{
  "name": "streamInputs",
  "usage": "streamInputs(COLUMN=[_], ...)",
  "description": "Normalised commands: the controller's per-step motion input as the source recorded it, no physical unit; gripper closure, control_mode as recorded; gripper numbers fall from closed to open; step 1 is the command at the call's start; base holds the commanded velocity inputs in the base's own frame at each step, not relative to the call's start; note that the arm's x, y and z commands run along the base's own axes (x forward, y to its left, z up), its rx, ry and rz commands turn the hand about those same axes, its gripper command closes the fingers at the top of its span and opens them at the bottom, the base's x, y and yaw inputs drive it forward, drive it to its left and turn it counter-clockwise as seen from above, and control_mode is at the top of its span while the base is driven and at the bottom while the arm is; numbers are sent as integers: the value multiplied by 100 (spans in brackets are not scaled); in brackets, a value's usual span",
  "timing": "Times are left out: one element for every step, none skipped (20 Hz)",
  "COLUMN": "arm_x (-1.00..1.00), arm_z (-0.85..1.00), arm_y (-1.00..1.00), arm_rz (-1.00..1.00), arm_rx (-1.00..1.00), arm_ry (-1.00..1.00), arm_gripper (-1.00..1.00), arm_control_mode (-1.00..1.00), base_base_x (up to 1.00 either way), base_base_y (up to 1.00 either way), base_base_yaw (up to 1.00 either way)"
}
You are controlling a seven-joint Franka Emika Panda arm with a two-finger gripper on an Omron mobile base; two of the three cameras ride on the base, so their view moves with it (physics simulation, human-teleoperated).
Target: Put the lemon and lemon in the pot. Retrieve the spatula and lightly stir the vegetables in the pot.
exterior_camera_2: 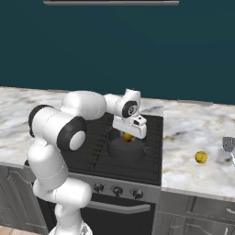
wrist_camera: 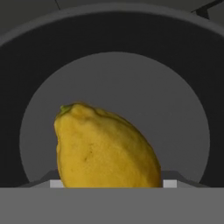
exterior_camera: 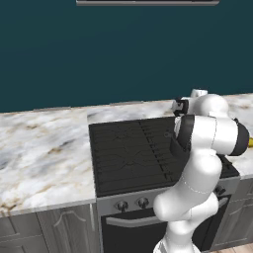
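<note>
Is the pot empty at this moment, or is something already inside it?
Empty: the pot's bare floor shows; the lemon hangs above, between the gripper fingers.

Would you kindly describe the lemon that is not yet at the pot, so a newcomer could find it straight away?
Start at the black stove set into the marble counter, then move to the counter on its right in the right base view. The loose lemon lies there alone, just left of the spatula. Unlike the other lemon, held at the gripper over the pot, it rests on bare marble.
</note>
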Motion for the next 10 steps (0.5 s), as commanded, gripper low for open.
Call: streamInputs(arm_x=[0, 0, 1, 6, 0, 8, 4, 4, 6, 0], arm_z=[0, 0, 0, 0, 0, 0, 4, 4, 6, 6], arm_y=[0, -8, -3, -7, 0, 0, 0, 0, 0, 0], arm_rz=[0, 0, 0, 0, 0, 0, 0, 0, 0, 0], arm_rx=[0, 0, 0, 0, 0, 0, 0, 0, 0, 0], arm_ry=[0, 0, 0, 3, 4, 5, 0, 0, 0, 0], arm_gripper=[-100, -100, -100, -100, -100, -100, -100, -100, -100, -100], arm_control_mode=[-100, -100, -100, -100, -100, -100, -100, -100, -100, -100], base_base_x=[0, 0, 0, 0, 0, 0, 0, 0, 0, 0], base_base_y=[0, 0, 0, 0, 0, 0, 0, 0, 0, 0], base_base_yaw=[0, 0, 0, 0, 0, 0, 0, 0, 0, 0])
